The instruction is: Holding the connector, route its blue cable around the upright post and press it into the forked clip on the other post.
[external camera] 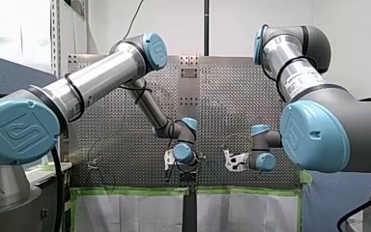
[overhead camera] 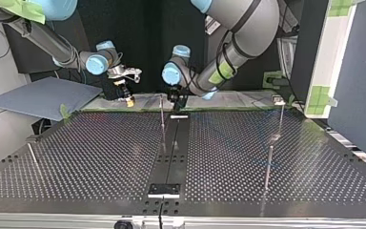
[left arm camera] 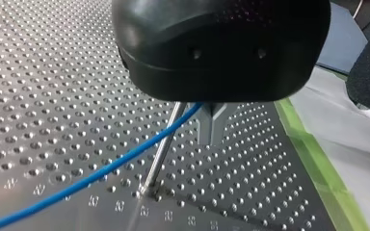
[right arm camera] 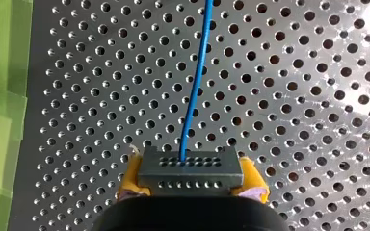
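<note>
Gripping connector [right arm camera: 190, 166] between yellow pads [right arm camera: 131, 175] of right end effector [right arm camera: 191, 182], closed snug on it; trailing blue cable [right arm camera: 195, 86] straight ahead at 12 o'clock. Opening of left end effector [overhead camera: 177, 99]: cannot tell.

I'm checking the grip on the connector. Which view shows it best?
The right wrist view: the connector sits between my right gripper's yellow pads, blue cable leaving it. The top view shows it tiny; the front and left wrist views don't show it.

Your dark rectangular connector [right arm camera: 190, 166] sits between the pads [right arm camera: 131, 175] of my right gripper [right arm camera: 191, 177]; its thin blue cable [right arm camera: 196, 82] runs ahead over the perforated metal tabletop [right arm camera: 308, 96], crossing the thin metal post [left arm camera: 161, 149] beside the grey forked clip [left arm camera: 213, 125].
</note>
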Controlling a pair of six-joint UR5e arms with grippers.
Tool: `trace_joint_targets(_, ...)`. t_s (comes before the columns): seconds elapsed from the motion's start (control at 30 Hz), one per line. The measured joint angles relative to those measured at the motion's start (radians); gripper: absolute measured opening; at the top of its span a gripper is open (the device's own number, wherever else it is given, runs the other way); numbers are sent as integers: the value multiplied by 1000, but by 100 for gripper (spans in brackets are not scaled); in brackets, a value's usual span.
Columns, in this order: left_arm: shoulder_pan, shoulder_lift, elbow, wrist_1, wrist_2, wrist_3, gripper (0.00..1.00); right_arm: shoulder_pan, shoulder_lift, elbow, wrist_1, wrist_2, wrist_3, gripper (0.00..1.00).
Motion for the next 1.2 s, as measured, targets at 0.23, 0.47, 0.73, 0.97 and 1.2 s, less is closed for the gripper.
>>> trace_joint_targets(0.23, 19, 0, 16, -14, 15, 2, 2, -5, 0, -4, -3, 0, 12, 0)
trace_joint_targets(0.47, 30, 0, 33, -28, 30, 7, 2, -6, 0, -20, 3, 2, 22, 0)
trace_joint_targets(0.73, 37, 0, 42, -33, 41, 9, 2, -9, 1, -32, 5, 3, 27, 0)
trace_joint_targets(0.97, 38, 0, 43, -35, 47, 9, 2, -9, 1, -34, 7, 3, 28, 0)
trace_joint_targets(1.2, 34, 1, 43, -34, 55, 22, 18, -9, 1, -36, 8, 3, 28, 0)
